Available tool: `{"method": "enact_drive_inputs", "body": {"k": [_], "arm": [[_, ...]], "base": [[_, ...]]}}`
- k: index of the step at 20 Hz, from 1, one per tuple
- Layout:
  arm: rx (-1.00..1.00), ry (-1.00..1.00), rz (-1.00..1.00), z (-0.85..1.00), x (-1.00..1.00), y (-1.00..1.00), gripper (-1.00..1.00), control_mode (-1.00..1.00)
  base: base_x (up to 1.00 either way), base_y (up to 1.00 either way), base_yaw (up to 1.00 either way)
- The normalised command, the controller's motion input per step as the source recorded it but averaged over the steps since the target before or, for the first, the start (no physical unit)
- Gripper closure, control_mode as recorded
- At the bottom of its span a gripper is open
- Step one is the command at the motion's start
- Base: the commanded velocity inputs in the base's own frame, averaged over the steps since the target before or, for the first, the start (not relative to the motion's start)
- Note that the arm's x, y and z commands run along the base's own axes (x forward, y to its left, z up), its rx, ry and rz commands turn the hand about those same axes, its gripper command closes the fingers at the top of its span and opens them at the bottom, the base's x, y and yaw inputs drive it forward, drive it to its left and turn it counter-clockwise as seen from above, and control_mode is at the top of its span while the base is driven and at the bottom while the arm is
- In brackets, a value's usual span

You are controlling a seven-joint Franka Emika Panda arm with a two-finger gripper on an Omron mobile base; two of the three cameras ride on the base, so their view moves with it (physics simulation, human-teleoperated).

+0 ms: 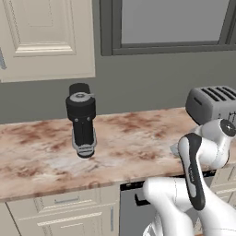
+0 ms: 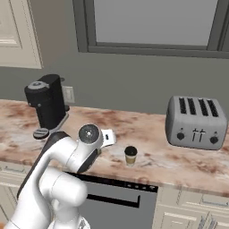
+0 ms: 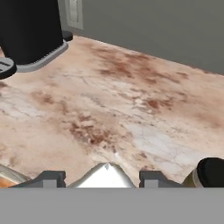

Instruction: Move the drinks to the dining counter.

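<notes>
End effector [image 3: 105,176] pinching carton [image 3: 105,175] upright between fingertips, just above worktop [image 3: 131,109]; cup [image 2: 130,155] just beside, to the hand's right, next pickup.

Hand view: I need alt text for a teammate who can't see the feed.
Between the gripper's two dark fingertips sits the peaked top of a small white carton, gripped over the beige stone worktop with reddish-brown veins. A tan cup with a black lid shows at the lower right corner, and the black coffee machine stands at the upper left.
</notes>
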Motion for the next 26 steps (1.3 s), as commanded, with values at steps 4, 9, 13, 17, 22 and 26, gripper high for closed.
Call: {"method": "enact_drive_inputs", "body": {"k": [4, 9, 13, 17, 22, 26], "arm": [[0.0, 0.0, 0.0, 0.0, 0.0, 0.0, 1.0, 1.0], [0.0, 0.0, 0.0, 0.0, 0.0, 0.0, 1.0, 1.0], [0.0, 0.0, 0.0, 0.0, 0.0, 0.0, 1.0, 1.0], [0.0, 0.0, 0.0, 0.0, 0.0, 0.0, 1.0, 1.0], [0.0, 0.0, 0.0, 0.0, 0.0, 0.0, 1.0, 1.0], [0.0, 0.0, 0.0, 0.0, 0.0, 0.0, 1.0, 1.0]], "base": [[-0.46, 0.0, 0.02], [-0.76, 0.0, 0.04], [-0.92, 0.0, 0.05], [-0.87, -0.04, 0.02], [-0.36, -0.26, -0.13], [-0.15, -0.26, -0.27]]}}
